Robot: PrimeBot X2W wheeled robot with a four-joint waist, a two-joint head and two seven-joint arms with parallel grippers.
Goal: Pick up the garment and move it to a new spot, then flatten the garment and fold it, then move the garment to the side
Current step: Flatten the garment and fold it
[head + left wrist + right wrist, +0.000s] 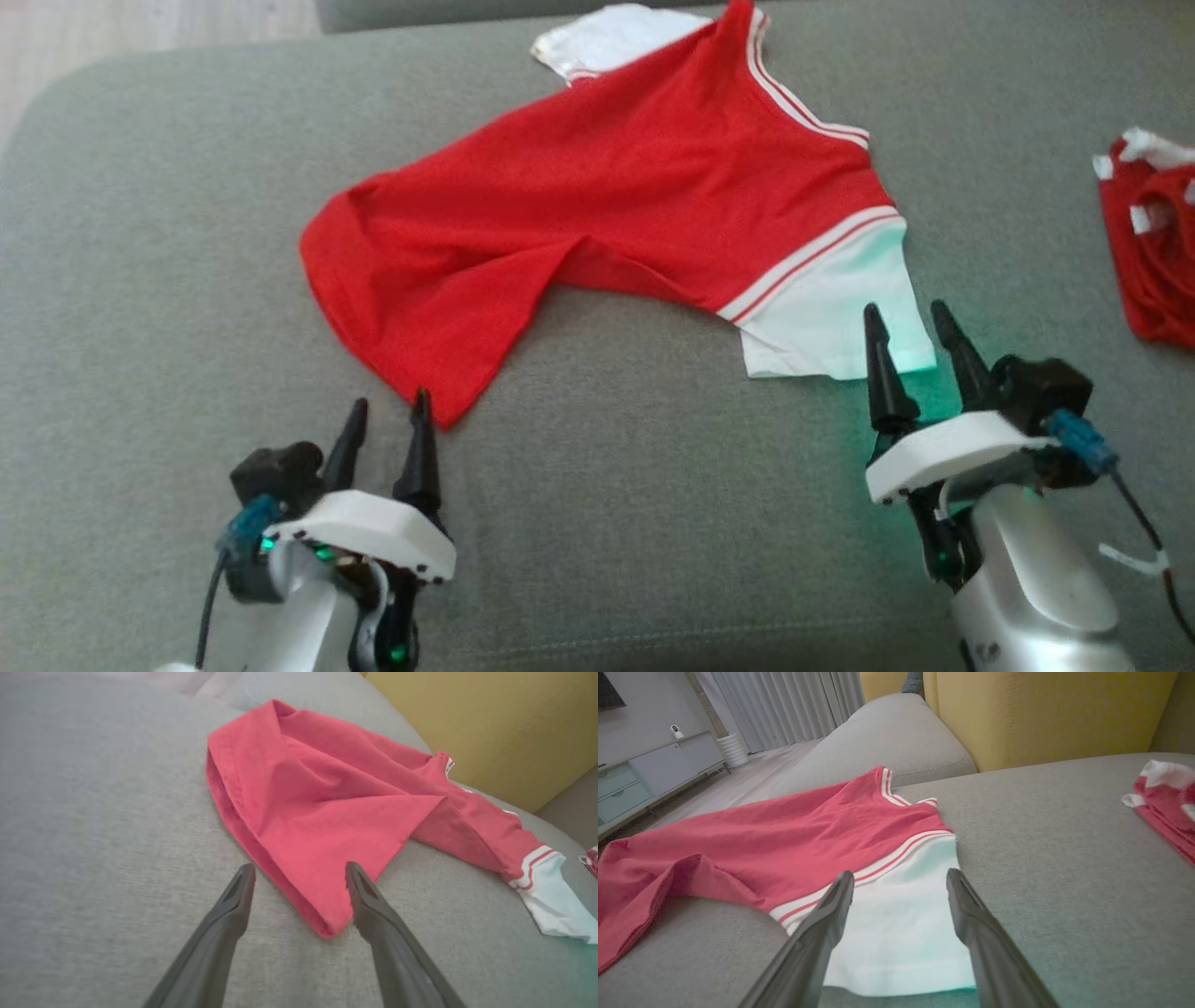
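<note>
Both claws hang released, empty: left claw by the red T-shirt's hem corner, right claw at its white sleeve; flattening, folding and setting aside look undone.

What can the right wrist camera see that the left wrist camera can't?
Right wrist camera: grey curtains, a low cabinet and the open right pincer pointing at the white sleeve. Left wrist camera: the open left pincer aimed at the shirt's red corner. Both: the red shirt, the grey sofa and the yellow cushion.
</note>
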